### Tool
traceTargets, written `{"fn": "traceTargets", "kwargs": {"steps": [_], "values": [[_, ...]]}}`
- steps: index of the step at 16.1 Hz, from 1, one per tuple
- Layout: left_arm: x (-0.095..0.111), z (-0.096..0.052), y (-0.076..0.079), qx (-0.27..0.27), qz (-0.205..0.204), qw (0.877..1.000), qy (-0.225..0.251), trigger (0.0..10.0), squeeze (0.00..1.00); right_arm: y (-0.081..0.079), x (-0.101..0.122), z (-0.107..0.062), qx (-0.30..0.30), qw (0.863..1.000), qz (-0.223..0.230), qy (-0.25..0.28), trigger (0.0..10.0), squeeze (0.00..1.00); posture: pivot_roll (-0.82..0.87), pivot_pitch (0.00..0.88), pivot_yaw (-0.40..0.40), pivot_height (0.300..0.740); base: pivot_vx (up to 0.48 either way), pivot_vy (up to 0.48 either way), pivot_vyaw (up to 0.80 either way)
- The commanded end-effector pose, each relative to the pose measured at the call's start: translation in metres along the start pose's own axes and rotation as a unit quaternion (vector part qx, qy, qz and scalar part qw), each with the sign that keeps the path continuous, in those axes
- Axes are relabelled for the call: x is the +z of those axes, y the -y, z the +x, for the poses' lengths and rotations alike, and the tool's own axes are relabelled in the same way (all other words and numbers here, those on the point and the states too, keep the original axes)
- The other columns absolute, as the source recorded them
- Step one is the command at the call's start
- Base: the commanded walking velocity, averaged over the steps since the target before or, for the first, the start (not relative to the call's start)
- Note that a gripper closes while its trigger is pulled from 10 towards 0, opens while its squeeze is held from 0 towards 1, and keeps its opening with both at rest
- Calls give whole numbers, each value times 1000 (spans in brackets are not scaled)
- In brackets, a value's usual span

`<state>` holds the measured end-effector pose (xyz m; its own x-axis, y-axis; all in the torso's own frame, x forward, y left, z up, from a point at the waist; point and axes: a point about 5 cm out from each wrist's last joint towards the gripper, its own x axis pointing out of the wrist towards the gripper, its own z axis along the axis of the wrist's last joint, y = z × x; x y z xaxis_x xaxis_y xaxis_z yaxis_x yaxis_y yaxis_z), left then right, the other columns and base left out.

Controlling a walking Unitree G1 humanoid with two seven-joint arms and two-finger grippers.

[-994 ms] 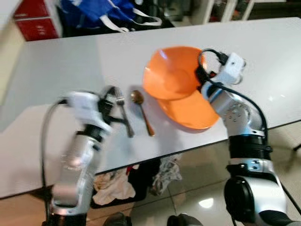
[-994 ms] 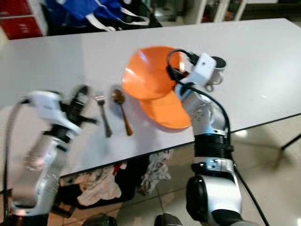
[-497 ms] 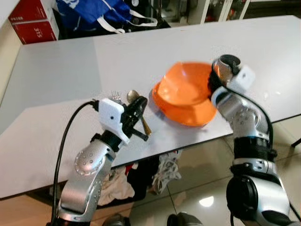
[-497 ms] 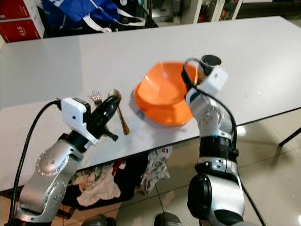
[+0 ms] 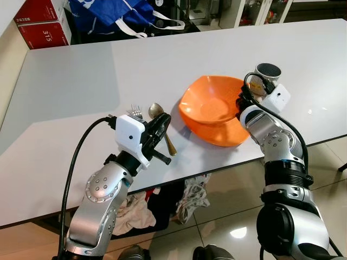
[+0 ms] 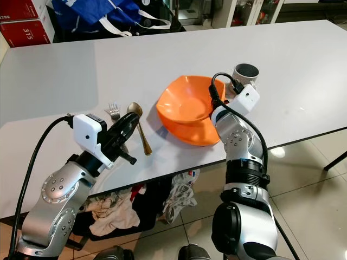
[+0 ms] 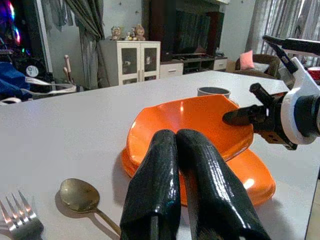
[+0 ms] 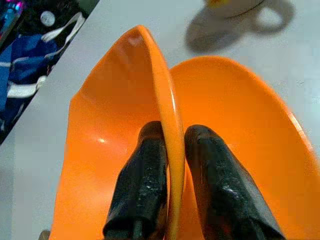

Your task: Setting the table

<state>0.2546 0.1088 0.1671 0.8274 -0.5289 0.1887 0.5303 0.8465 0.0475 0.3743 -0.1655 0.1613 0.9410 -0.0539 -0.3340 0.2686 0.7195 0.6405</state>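
We see a long white table (image 5: 81,81) with the place setting gathered near its front edge. Our right gripper (image 8: 170,200) pinches the rim of a glossy orange plastic bowl (image 5: 209,103), one black finger inside the wall and one outside, so the jaws are narrow and closed on that thin edge. The bowl is tilted, and it rests over a flat orange plastic plate (image 5: 227,132) that lies on the table beneath it. Just behind the right wrist stands a grey ceramic mug (image 5: 268,72), upright, near the bowl but apart from it.

To the left of the bowl lie a bronze-coloured metal spoon (image 6: 137,125) and a silver metal fork (image 6: 113,111), side by side on the table, handles pointing toward the front edge. The spoon is between the fork and the bowl.

Our left gripper (image 7: 175,150) hovers above the table over the cutlery handles, its two black fingers pressed together with nothing between them. In the left wrist view its fingers point toward the orange bowl, with the spoon bowl and the fork tines beside them.

Beyond the far edge of the table sit a blue fabric bag with white straps (image 5: 116,13) and a red cardboard box (image 5: 40,27) on the floor.
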Motion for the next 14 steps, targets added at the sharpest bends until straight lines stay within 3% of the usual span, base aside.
{"fn": "traceTargets", "kwargs": {"steps": [1,5,10,12,14], "values": [[1,-1,3,-7,7,1000,-3,10000,0,6,8,0,-19,1000,6,19,10000,1000,-54,84,6,740,0,0,0],[1,-1,5,-7,5,1000,-2,10000,0,10,13,-2,-34,999,3,29,10000,1000,-58,89,8,740,0,0,0],[1,-1,5,-5,5,1000,-3,10000,0,15,3,-1,-56,998,-34,-6,10000,1000,-56,92,9,740,0,0,0],[2,-1,5,-5,5,1000,-2,10000,0,18,11,-3,-76,995,-68,17,10000,1000,-60,94,11,740,0,0,0],[3,0,5,-6,1,1000,2,10000,0,12,32,-8,-69,989,-97,86,10000,1000,-59,93,10,740,0,0,0]]}}
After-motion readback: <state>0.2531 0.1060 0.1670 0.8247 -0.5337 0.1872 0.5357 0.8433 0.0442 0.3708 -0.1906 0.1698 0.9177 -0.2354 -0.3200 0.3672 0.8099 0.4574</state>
